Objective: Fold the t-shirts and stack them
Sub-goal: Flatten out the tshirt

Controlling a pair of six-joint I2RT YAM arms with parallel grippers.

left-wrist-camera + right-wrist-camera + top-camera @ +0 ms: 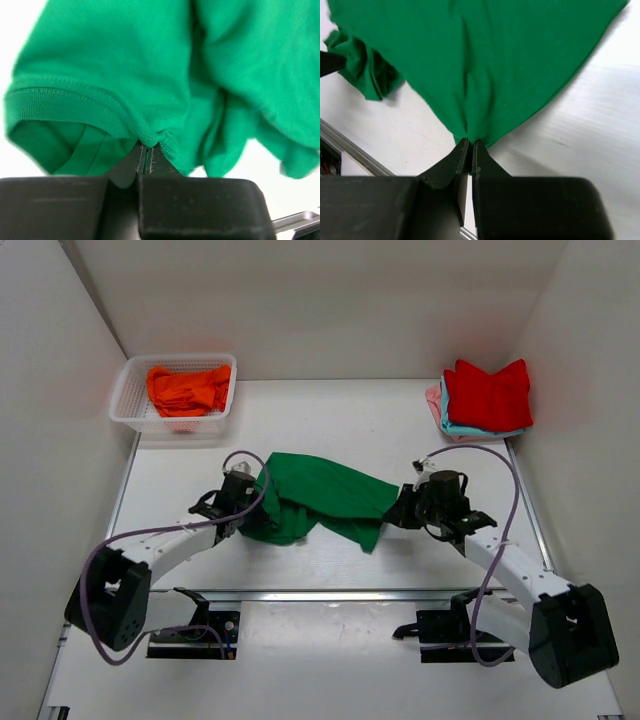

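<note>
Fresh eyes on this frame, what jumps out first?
The bright green t-shirt mid-table, bunched and hanging between both arms. The left gripper is shut on a stitched hem and the right gripper is shut on the opposite edge. Next, the red t-shirt topping a folded pile at the far right corner, and an orange t-shirt in the white basket far left.

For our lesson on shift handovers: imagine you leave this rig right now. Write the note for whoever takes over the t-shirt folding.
Left gripper: shut on a stitched hem of the green shirt.
Right gripper: shut on its other edge.
The green shirt is bunched between the arms, mid-table, not folded.
Done: a stack at the far right corner, red shirt on top, light blue shirt and pink shirt under it.
Left: fold and stack the green one, then the orange shirt in the basket, far left.
</note>
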